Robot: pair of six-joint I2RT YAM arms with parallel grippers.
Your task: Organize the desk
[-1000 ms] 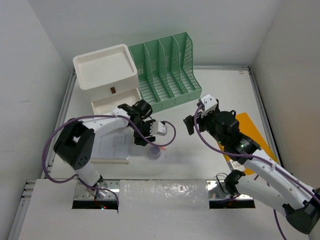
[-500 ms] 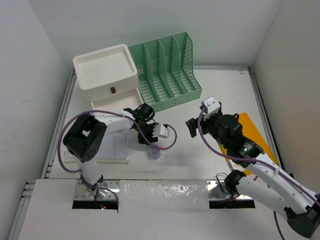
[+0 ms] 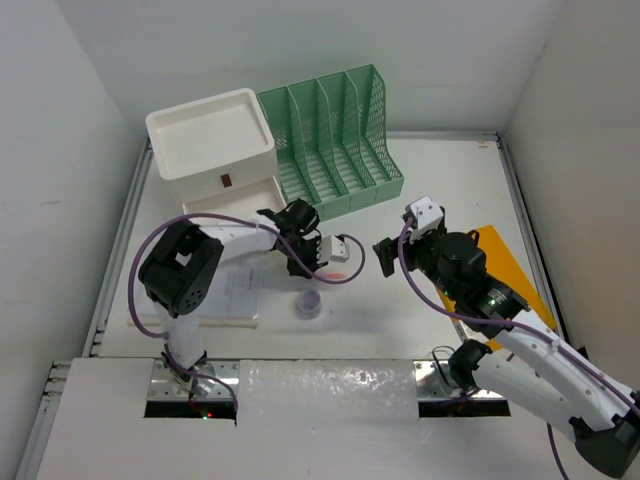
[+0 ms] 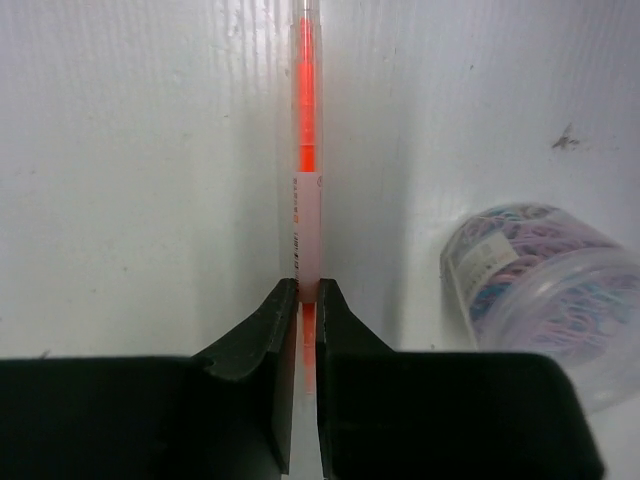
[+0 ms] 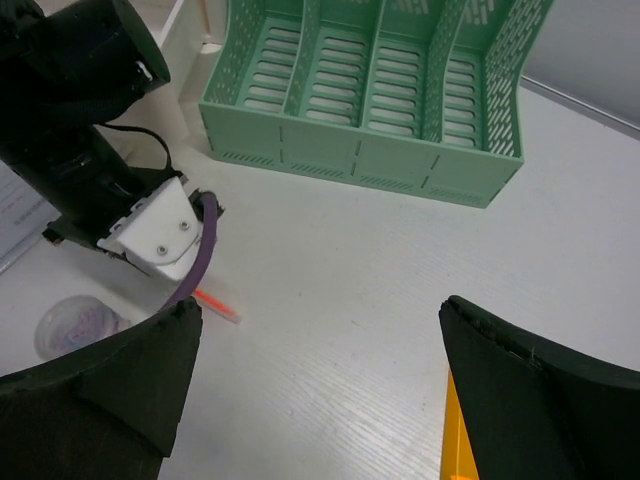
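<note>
**Q:** Largest item, and its place relative to the left gripper (image 4: 307,292)?

**A:** The desk (image 3: 450,190), flat beneath and all round that gripper; bare white surface directly under the jaws.

**Q:** Next in size?

**A:** Drawer box (image 3: 210,140) and green file rack (image 3: 335,150), beyond the gripper at the far edge; probably the places for loose items, judging from the task. Orange folder (image 3: 497,250) well off to its right, partly under the other arm.

**Q:** Right gripper (image 5: 318,320)?

**A:** Spread wide, holding nothing, facing the left one from the right; presumably parked clear of the pick.

**Q:** Smaller things?

**A:** Jar of paper clips (image 4: 540,290), just on the near side of the left jaws, untouched and apart from the pen.

**Q:** And the left tool itself?

**A:** Closed almost fully, pinching the orange pen (image 4: 308,160) near one end. Barrel in line with the fingers, running straight ahead, a grip suited to a thin rod. Lifted or resting on the surface: cannot tell.
</note>
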